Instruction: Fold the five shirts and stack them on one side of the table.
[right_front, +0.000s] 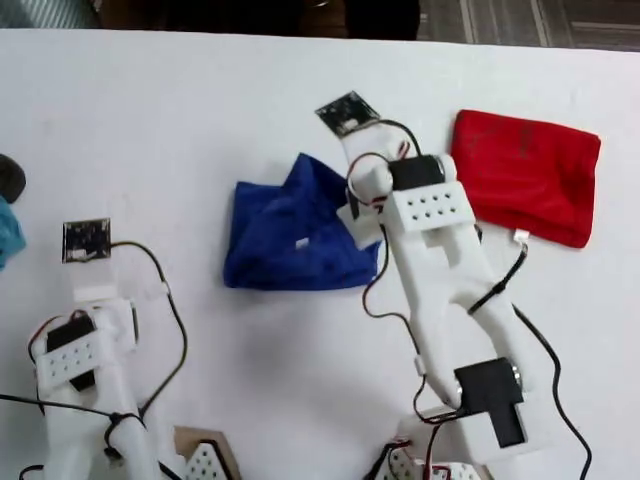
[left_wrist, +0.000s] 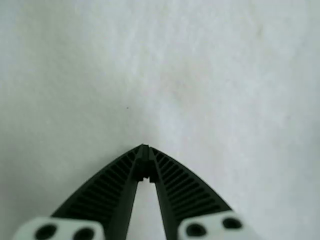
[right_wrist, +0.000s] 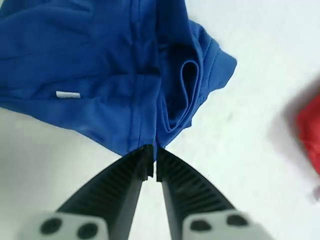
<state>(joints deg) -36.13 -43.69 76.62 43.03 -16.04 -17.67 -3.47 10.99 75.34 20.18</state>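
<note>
Right gripper (right_wrist: 152, 152) pinched shut on blue shirt (right_wrist: 90, 65) hem, mid-frame. Red shirt (right_front: 525, 175) upper right. Left gripper (left_wrist: 144, 150) closed, empty, lower left.

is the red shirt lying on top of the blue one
No, the high view shows the red shirt lying on the white table off to one side of the blue shirt, clearly apart from it.

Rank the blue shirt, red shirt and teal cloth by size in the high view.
1. blue shirt and red shirt, about alike; the right arm hides part of the blue one.
2. teal cloth, smallest, cut off by the edge.
</note>
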